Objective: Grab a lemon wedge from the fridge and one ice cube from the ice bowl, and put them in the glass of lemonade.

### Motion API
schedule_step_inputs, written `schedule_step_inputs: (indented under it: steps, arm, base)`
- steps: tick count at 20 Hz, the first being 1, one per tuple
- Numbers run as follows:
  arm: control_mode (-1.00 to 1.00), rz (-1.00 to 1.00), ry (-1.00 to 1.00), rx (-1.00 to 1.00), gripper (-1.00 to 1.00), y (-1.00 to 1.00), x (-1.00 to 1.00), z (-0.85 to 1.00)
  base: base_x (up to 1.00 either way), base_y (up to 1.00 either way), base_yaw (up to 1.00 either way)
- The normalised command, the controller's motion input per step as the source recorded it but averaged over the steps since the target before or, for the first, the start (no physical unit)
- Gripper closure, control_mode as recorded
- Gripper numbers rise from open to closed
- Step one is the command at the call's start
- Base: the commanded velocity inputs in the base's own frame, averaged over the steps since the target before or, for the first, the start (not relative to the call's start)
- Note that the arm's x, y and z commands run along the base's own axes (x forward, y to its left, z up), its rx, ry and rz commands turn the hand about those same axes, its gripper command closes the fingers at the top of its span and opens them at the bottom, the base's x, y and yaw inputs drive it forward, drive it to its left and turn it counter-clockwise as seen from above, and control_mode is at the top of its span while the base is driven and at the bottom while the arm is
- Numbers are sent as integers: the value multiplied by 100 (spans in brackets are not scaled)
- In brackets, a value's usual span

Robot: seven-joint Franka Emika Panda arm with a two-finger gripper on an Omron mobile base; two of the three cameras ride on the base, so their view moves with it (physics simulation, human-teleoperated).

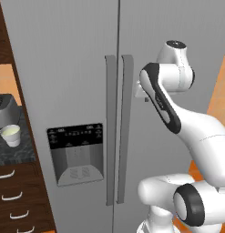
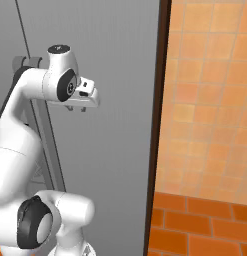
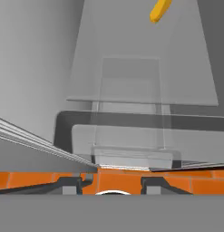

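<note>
The fridge (image 1: 77, 68) stands square in front of the base with both doors shut in the two base views, its long grey handles (image 1: 118, 127) running vertically side by side at the centre seam, which suits a pull from the front. The arm is folded up high with the gripper (image 2: 84, 103) held against the upper part of the right door, near the top of the right handle, probably to get at that door; the jaws are partly apart and I see nothing between them. In the hand view the fingertips (image 3: 72, 185) rise at the bottom edge with a moderate gap, and beyond them lie glassy shelves and a clear bin, so the camera seems to look into the fridge. The lemon wedge (image 3: 159, 11) shows there as a small yellow-orange sliver at the top of that view, well apart from the gripper; its long axis runs on a diagonal, upper right to lower left in that tilted picture. The glass of lemonade (image 1: 11, 135) stands upright on the dark worktop (image 1: 13, 152) left of the fridge, waiting just beside a grey appliance (image 1: 4, 111).
</note>
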Motion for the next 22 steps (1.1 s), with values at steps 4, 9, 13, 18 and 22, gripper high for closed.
schedule_step_inputs:
  steps: [4, 9, 13, 18, 22]
  arm:
    - [-100, -3, 0, 5, -100, -5, -49, -7]
    - [-100, -15, -3, 9, -100, -8, -78, -21]
    - [-100, -9, 3, 7, -100, 0, -6, -57]
    - [-100, -2, 0, 3, -100, 0, 0, -44]
    - [100, 0, 0, 2, -100, 0, 0, -26]
  base:
    - [0, 0, 0]
    - [0, 0, 0]
    - [0, 0, 0]
    - [0, 0, 0]
    - [-2, 1, 0]
